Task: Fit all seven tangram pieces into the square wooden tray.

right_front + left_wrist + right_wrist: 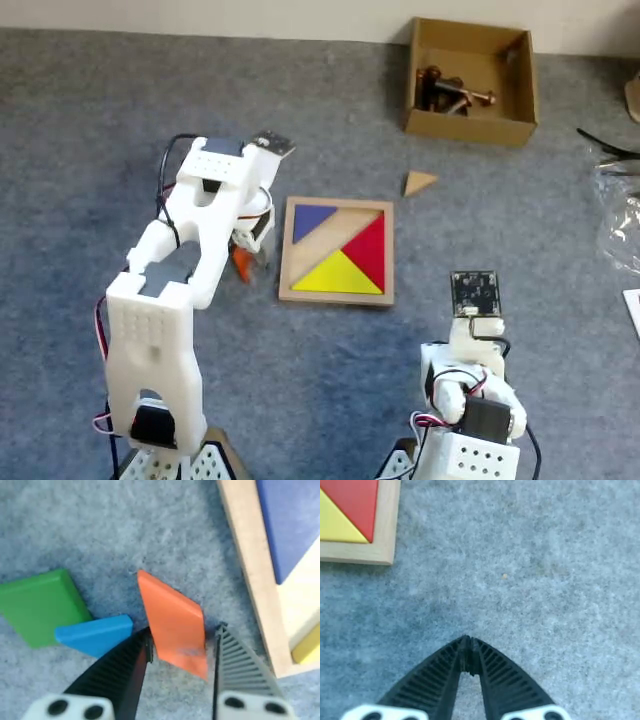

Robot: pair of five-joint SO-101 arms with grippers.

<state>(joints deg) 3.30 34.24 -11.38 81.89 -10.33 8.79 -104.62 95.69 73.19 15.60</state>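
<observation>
orange piece (175, 625) lies flat on the worktop between the fingers of your left hand (184, 632). the hand is spread wide across the piece's short width. one fingertip touches its edge and the other sits just beside the far edge, so nothing is pinched yet. the piece's long axis runs roughly along the hand's reach, a little slanted. in the high view it sits centre-left of the frame, just left of the wooden tray (335, 297), so your left arm is plainly the nearer one. the carry, i judge, goes rightward over the tray's rim. your right hand (470, 652), lower right of that frame, is pressed together and holds nothing.
</observation>
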